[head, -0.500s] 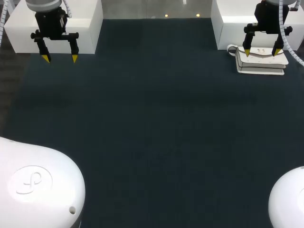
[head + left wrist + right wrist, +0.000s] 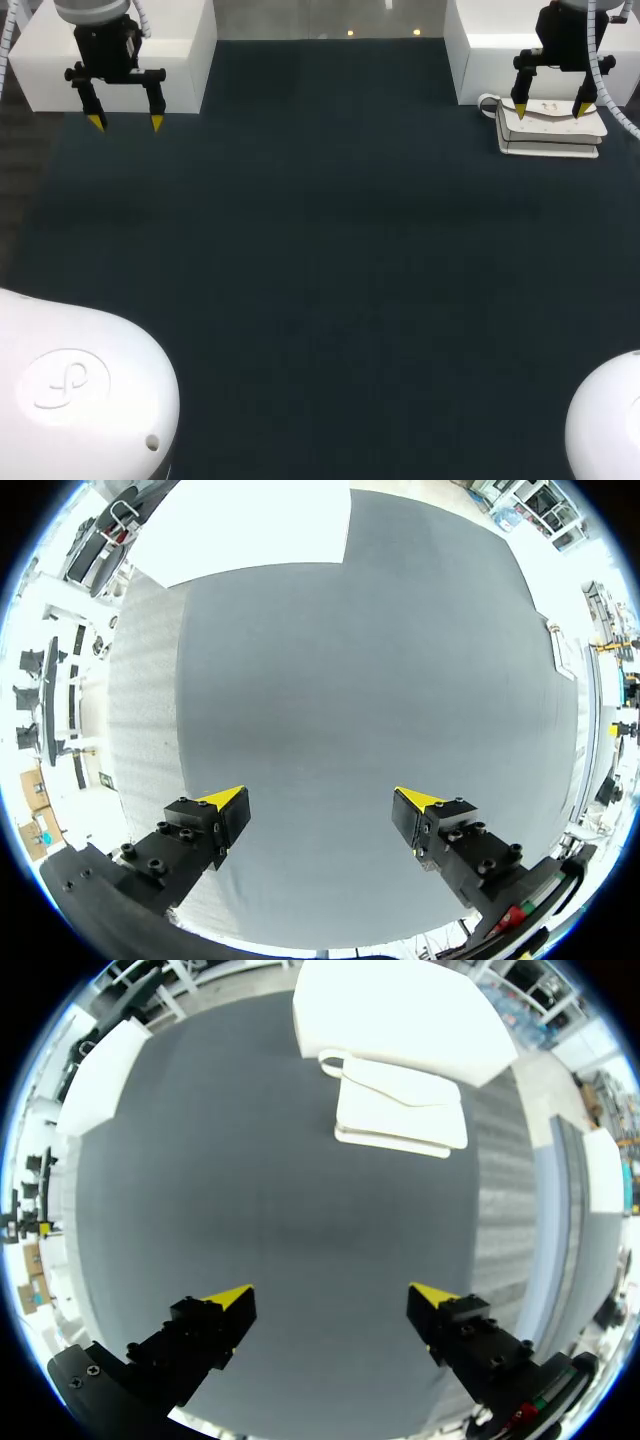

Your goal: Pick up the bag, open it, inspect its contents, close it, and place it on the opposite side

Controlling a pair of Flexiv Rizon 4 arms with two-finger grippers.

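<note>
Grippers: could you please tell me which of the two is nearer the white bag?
The right gripper: it hangs by the white bag at the table's far right, while the left gripper hangs at the far left.

The bag (image 2: 550, 135) is white, the table (image 2: 300, 260) dark blue-grey, the fingers (image 2: 200, 830) black with yellow tips.

At 11 o'clock in head view: L arm (image 2: 105, 40), wrist approx vertical, L gripper (image 2: 125, 122) pointing down, fingers (image 2: 90, 100) spread wide, yellow tips level w/ each other. At 1 o'clock: R arm (image 2: 565, 30), same pose, R gripper (image 2: 551, 109) pointing down, also spread wide. Via wrist cams: black fingers w/ yellow tips well apart on both L & R.
</note>
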